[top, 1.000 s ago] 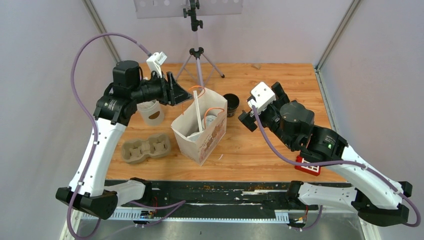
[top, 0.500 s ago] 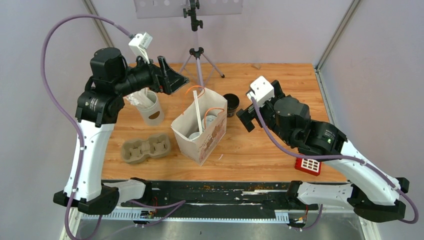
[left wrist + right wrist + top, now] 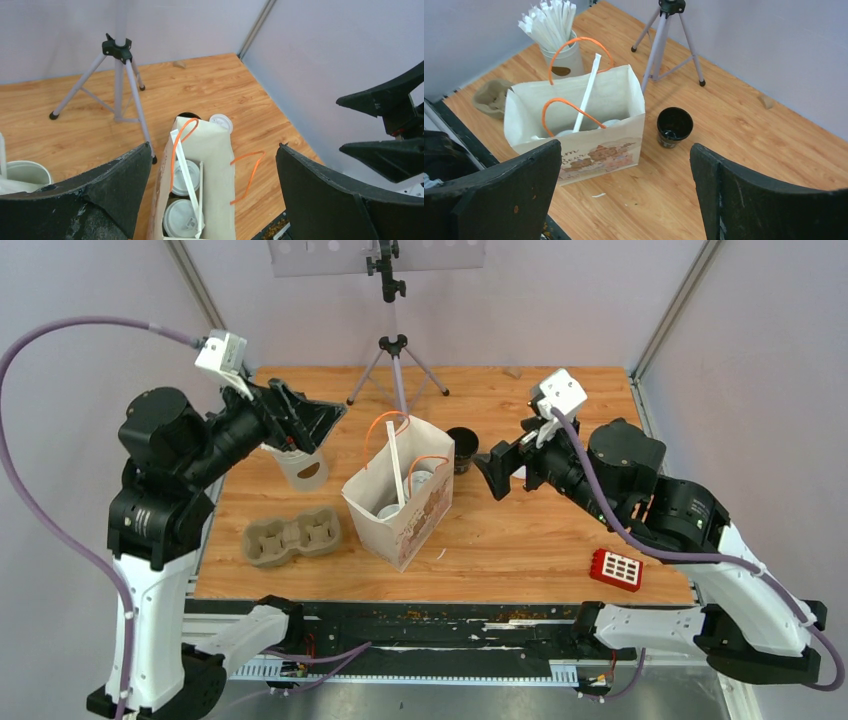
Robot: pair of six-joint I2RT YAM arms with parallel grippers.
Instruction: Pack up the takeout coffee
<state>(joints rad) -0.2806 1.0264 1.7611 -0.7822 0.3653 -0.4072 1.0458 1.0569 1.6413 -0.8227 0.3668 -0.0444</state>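
Kraft-paper bag stood upright mid-table, mouth open, orange handles looped above it. Two lidded cups sat inside, white lids up, with a wrapped straw leaning out of the top. One open black cup, no lid on it, stood on the wood just beside the bag's far end, apart from it.

Left gripper: jaws spread wide, nothing in them, raised above the white cup of straws. Right gripper: likewise released and empty, hovering near the black cup.

Cup contents: a glint at the bottom, possibly liquid; could not confirm.

Risks noted:
- The soft paper wall could buckle under a hard pinch, tipping or spilling the cup.
- A finger could catch a handle loop or the straw on the way in and drag the light bag over.
- Lowering the unlidded cup onto the lids below might leave it tilted.
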